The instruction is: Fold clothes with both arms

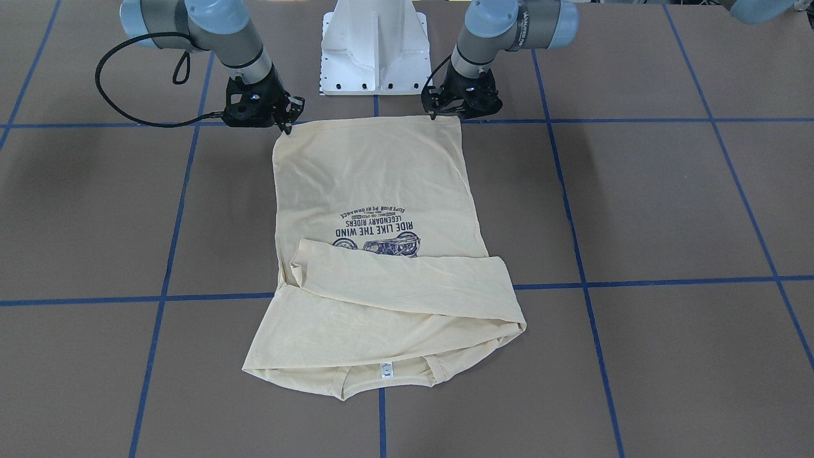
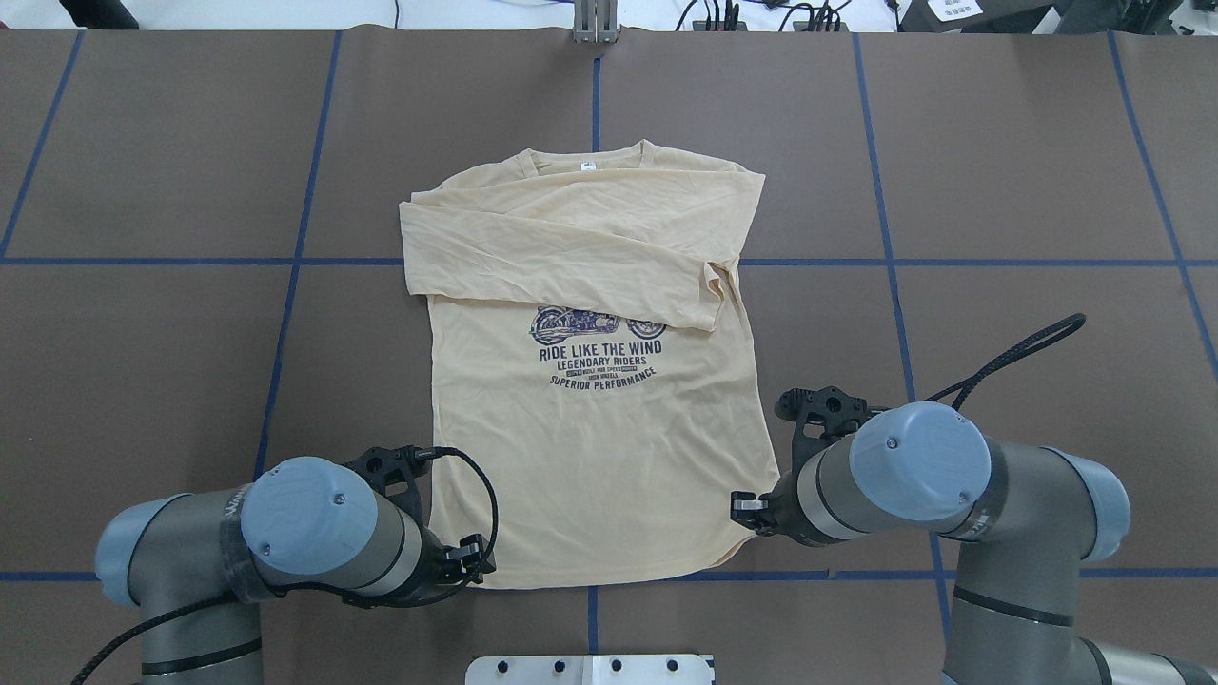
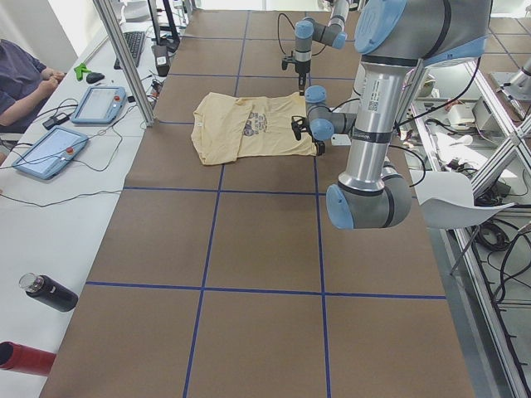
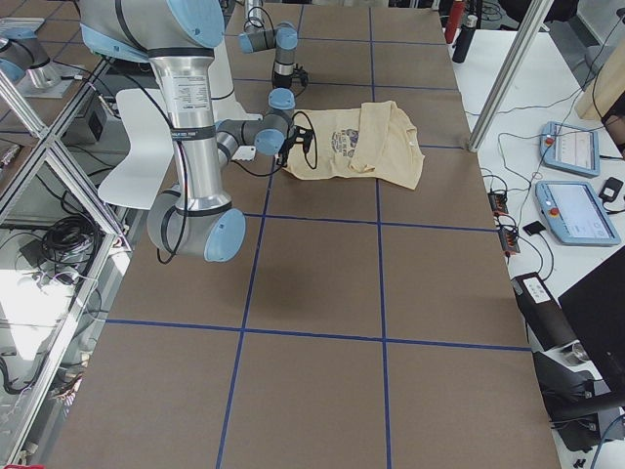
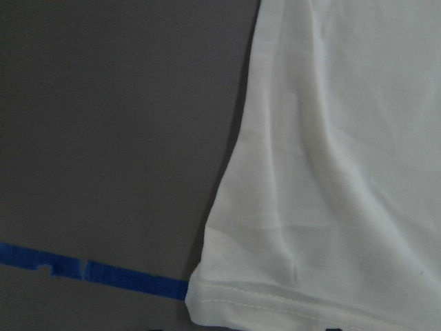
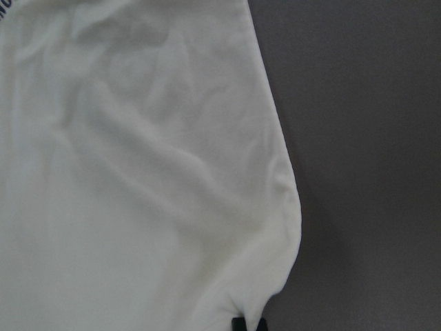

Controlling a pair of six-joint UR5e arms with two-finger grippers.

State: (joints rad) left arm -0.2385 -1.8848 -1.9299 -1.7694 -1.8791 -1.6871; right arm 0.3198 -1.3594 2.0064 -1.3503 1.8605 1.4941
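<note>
The cream-yellow shirt (image 2: 590,428) lies flat, print up, collar and white neck label (image 2: 587,166) at the far side, and a sleeve (image 2: 561,257) folded across the chest. My left gripper (image 2: 476,559) is down at the near left hem corner. In the left wrist view that hem (image 5: 289,303) lies flat and ungathered, with one dark fingertip (image 5: 331,328) off to the side, so the jaws look open. My right gripper (image 2: 747,511) is at the near right hem corner. In the right wrist view the cloth (image 6: 262,276) bunches into its closed fingertips (image 6: 240,324).
The brown table (image 2: 999,190) has blue tape grid lines. The white base pedestal (image 1: 375,51) stands just behind the hem. Tablets (image 3: 99,104) and an operator (image 3: 21,79) are at the far side of the table, beyond the collar. A bottle (image 3: 50,292) lies at the table's left end.
</note>
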